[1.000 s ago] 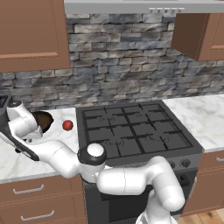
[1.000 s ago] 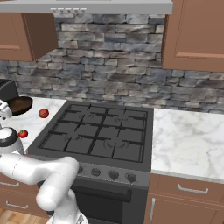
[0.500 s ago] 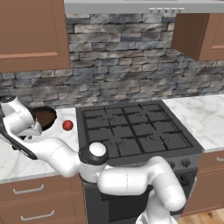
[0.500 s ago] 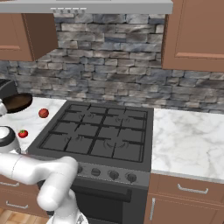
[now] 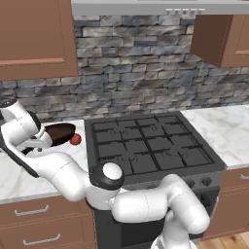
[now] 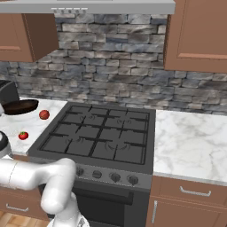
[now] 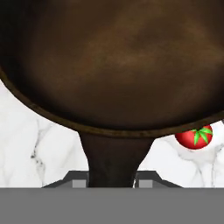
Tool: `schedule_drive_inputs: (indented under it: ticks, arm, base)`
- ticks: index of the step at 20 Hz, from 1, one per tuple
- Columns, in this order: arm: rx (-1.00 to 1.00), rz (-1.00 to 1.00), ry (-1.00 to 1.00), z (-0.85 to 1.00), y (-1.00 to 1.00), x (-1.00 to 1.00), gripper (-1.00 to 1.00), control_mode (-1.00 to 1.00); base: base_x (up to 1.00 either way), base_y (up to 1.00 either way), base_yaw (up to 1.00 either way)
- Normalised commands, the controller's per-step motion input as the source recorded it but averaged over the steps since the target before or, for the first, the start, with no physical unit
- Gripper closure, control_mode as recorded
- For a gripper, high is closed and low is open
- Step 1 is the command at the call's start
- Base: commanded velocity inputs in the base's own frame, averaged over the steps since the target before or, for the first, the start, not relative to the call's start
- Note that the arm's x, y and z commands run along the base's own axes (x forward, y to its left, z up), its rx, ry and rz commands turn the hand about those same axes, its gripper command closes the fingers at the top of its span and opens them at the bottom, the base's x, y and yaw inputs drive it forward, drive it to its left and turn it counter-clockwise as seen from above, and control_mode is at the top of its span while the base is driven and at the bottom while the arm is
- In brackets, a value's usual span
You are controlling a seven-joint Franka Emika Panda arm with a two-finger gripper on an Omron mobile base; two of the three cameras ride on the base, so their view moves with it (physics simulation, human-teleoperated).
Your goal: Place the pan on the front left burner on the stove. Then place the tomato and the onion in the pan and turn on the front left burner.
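My gripper (image 7: pixel 111 182) is shut on the black handle of the pan (image 7: pixel 113 65), whose brown inner face looms large in the hand view. The pan (image 5: pixel 59 133) hangs just above the marble counter left of the stove (image 5: pixel 151 146), with my gripper (image 5: pixel 41 140) at its left side. The onion (image 5: pixel 75 139) lies on the counter right beside the pan's rim. In the right base view the pan (image 6: pixel 20 106) is at the far left, the onion (image 6: pixel 44 115) to its right, and the tomato (image 6: pixel 23 135) nearer the counter's front. The tomato (image 7: pixel 194 136) peeks from under the pan's rim. The front left burner (image 5: pixel 114 164) is bare.
The stove's (image 6: pixel 102 133) black grates carry nothing, and its knobs (image 6: pixel 115 177) line the front panel. Marble counter (image 6: pixel 190 142) stretches to the right of the stove. Wooden wall cabinets (image 5: pixel 34 39) and a range hood (image 5: pixel 160 7) hang above.
The pan has shifted a little to the right, toward the stove, in my shut gripper. The onion and tomato have stayed put.
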Motion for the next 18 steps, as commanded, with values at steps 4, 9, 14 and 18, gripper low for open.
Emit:
schedule_drive_inputs:
  ticks: [4, 9, 14, 18]
  arm:
    - [0.0, -0.15, -0.12, 0.25, -0.53, -0.41, 1.0, -1.0]
    - [0.0, -0.15, -0.13, 0.27, -0.51, -0.38, 1.0, -1.0]
    - [0.0, -0.14, -0.11, 0.24, -0.55, -0.38, 1.0, -1.0]
    - [0.0, -0.12, -0.04, 0.17, -0.62, -0.24, 1.0, -1.0]
  base:
    - [0.0, 0.0, 0.0]
    - [0.0, 0.0, 0.0]
    - [0.0, 0.0, 0.0]
    - [0.0, 0.0, 0.0]
